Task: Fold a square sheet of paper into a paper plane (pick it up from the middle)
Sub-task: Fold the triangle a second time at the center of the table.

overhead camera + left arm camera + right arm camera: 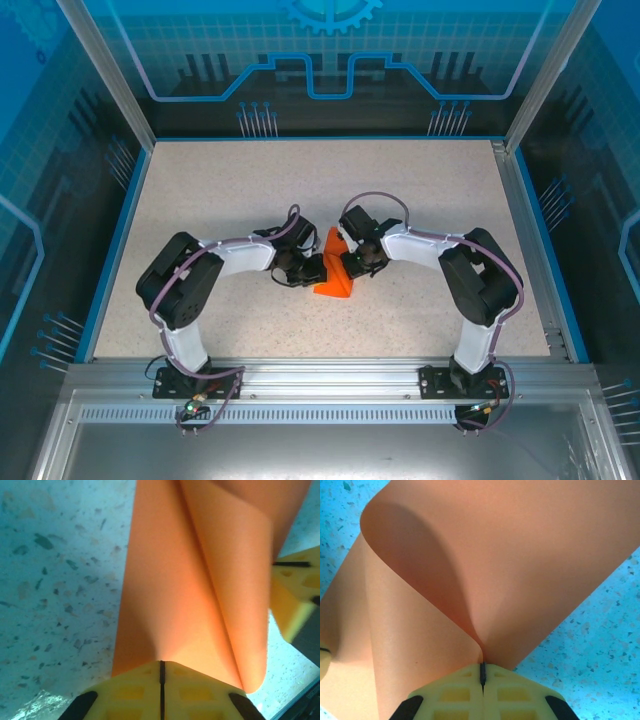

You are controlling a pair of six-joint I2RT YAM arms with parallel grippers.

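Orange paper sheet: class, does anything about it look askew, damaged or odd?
Nothing is torn. The orange sheet bows in loose curls rather than flat creases, pinched between the left end effector and right end effector, both shut on it.

Smooth matt paper (520,555); speckled, grainy tabletop (50,580)

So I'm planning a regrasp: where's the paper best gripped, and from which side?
Probably the paper by an edge, approached edge-on from either side, as the left gripper and right gripper pinch it: it is thin and bowed, so only an edge fits a pinch.
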